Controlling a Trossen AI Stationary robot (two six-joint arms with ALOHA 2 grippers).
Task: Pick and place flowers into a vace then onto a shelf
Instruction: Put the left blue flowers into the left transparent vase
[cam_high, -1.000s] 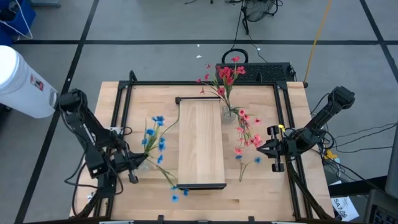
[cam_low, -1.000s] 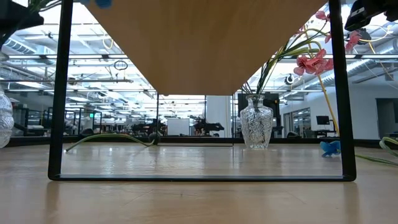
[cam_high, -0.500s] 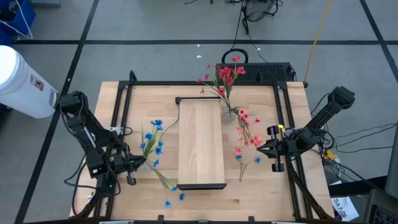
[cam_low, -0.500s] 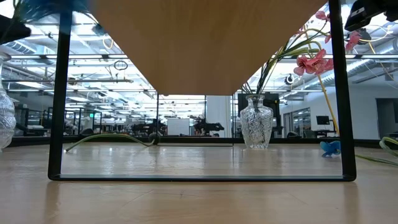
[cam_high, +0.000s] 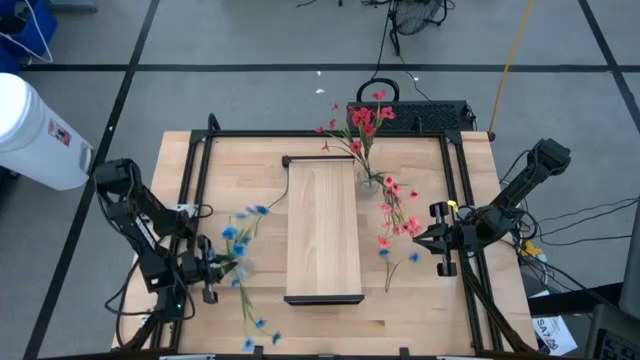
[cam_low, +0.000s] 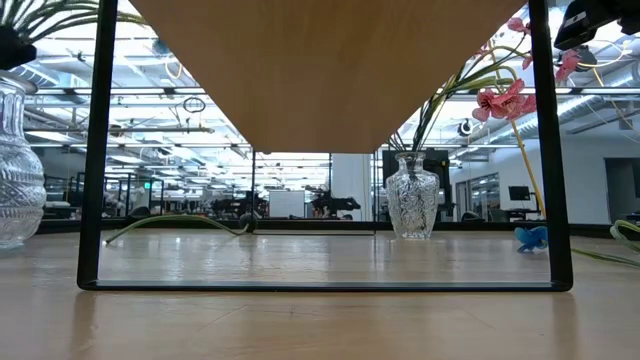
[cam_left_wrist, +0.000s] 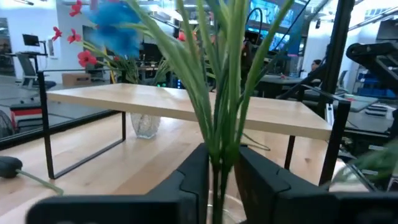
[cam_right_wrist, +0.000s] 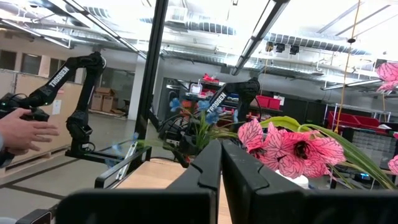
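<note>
My left gripper (cam_high: 212, 272) is over the table's near left part, part open around a bunch of blue-blossomed flowers (cam_high: 238, 250); their stems (cam_left_wrist: 214, 93) rise between its fingers. A clear glass vase (cam_low: 15, 170) stands on the table at the left, its rim just below those fingers. My right gripper (cam_high: 418, 240), right of the shelf, is shut on nothing, beside red-pink flowers (cam_high: 398, 215). The shelf (cam_high: 323, 230) is a pale plank on thin black legs in the table's middle. A second glass vase (cam_low: 412, 200) holding red flowers (cam_high: 362, 120) stands beyond the shelf's far right corner. My left gripper has the green stems of the blue flowers (cam_left_wrist: 216, 146) loose between its two fingers, well below the blossoms. The sprays fan out beyond the fingers, with the blossoms (cam_left_wrist: 118, 28) in the air. Whether the stem ends reach into the glass vase is hidden by the fingers. My right gripper is empty beside the red-pink flowers, coming level from the table's right side. Nothing shows between the shut fingers (cam_right_wrist: 205, 174) in the wrist view. The blossoms (cam_right_wrist: 292, 149) stand out beside the fingers, above the table.
A loose blue blossom (cam_low: 531, 237) and green stems (cam_low: 180, 222) lie on the tabletop. The table's black frame rails (cam_high: 200, 170) run along its sides. A white bin (cam_high: 35, 130) stands off the far left corner. A person's hand (cam_right_wrist: 25, 134) shows in the room beyond.
My left gripper has moved a little toward the table's near left corner, loosening its hold of the blue flowers. The sprays have swung with it, the trailing blossoms sweeping toward the near edge. The glass vase at the left has come farther into the low view. The right arm has kept still.
</note>
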